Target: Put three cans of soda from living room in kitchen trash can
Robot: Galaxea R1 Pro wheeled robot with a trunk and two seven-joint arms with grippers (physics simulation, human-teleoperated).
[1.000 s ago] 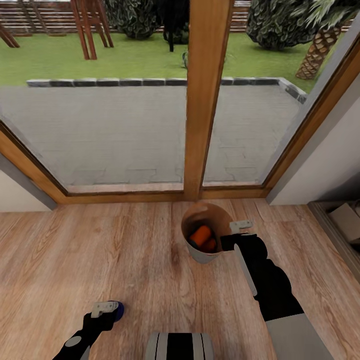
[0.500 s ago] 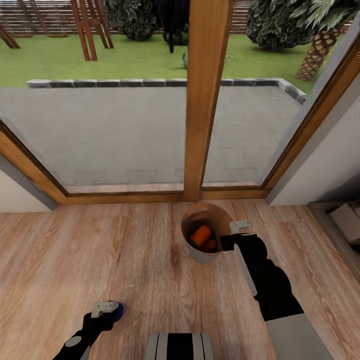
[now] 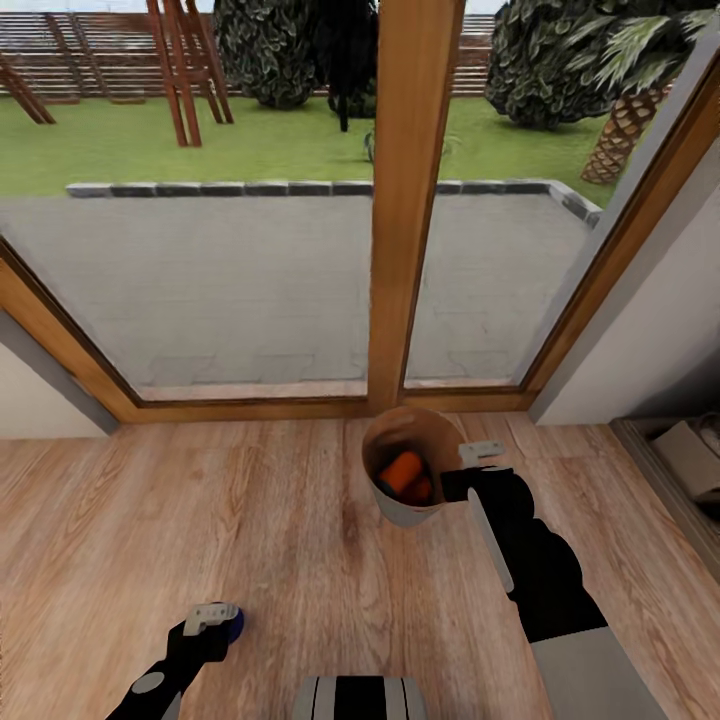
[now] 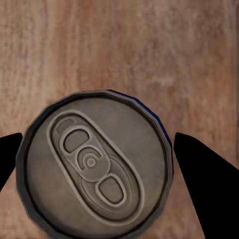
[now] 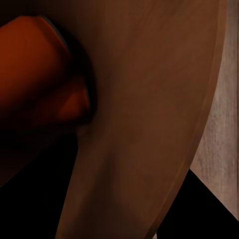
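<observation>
The plank floor [image 3: 300, 520] lay open around the trash can [image 3: 405, 510], with bare boards on its left side and toward the robot. Nearest the robot, well apart from the can on the left, the left tool [image 3: 212, 622] was closed around the dark blue soda can [image 3: 232, 624]; in the left wrist view the grey metal top [image 4: 94, 167] sat between the two dark fingers [image 4: 206, 179], upright over the boards. The right tool [image 3: 482, 452] stood at the trash can's right rim [image 3: 455, 440]; whether its jaws were wide or narrow could not be told. Two orange soda cans [image 3: 405, 472] lay inside the trash can, one over the other; the right wrist view looked into the brown interior [image 5: 149, 109] with an orange can [image 5: 35, 59] against the wall. Right of the can, a low shelf edge [image 3: 660, 470] bounded the floor. Just beyond the can, the wood door frame post [image 3: 405, 200] and sill closed off the room, with grey paving and lawn past the glass. Compared with half a second earlier, the whole head view had shifted slightly, showing more garden; the arms and cans kept their places.
</observation>
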